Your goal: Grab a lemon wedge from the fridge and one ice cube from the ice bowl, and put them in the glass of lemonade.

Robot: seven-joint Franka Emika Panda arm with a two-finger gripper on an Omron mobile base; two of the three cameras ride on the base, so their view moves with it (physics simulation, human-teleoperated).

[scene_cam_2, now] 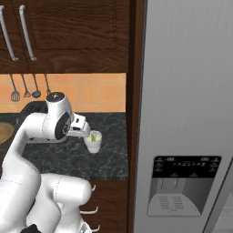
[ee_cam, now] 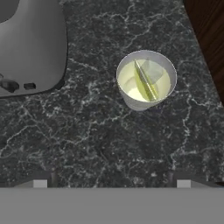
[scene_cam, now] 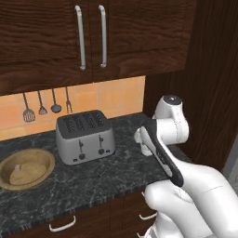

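Gripper (ee_cam: 111,181) looks straight down over the dark marbled counter (ee_cam: 87,140), its 2 fingertips (ee_cam: 40,183) set far apart at the bottom of the hand view with nothing between them. Just ahead of them on the counter stands the glass of lemonade (ee_cam: 146,79), a small whitish tapered cup holding pale yellow-green liquid. Inside it, the lemon wedge (ee_cam: 144,82) shows as a thin yellow-green sliver running slantwise across the surface, and beside it, toward the far rim, lies the ice cube (ee_cam: 154,70), a pale translucent block. In the right base view the same cup (scene_cam_2: 93,141) sits just beside the end of the white arm, near the dark wooden panel that separates the counter from the fridge (scene_cam_2: 186,113), a tall grey steel unit with a black dispenser panel low on its door. To one side of the cup in the hand view is the rounded grey body of the toaster (ee_cam: 33,48); in the left base view it (scene_cam: 85,136) stands upright on the counter against the orange tiled wall. Further left, well apart from the cup, rests the ice bowl (scene_cam: 39,160), wide, shallow and wooden, with 1 small pale cube (scene_cam: 18,167) in it. Above, 4 utensils (scene_cam: 29,114) hang on the tiles under dark wooden cabinets (scene_cam: 56,32).
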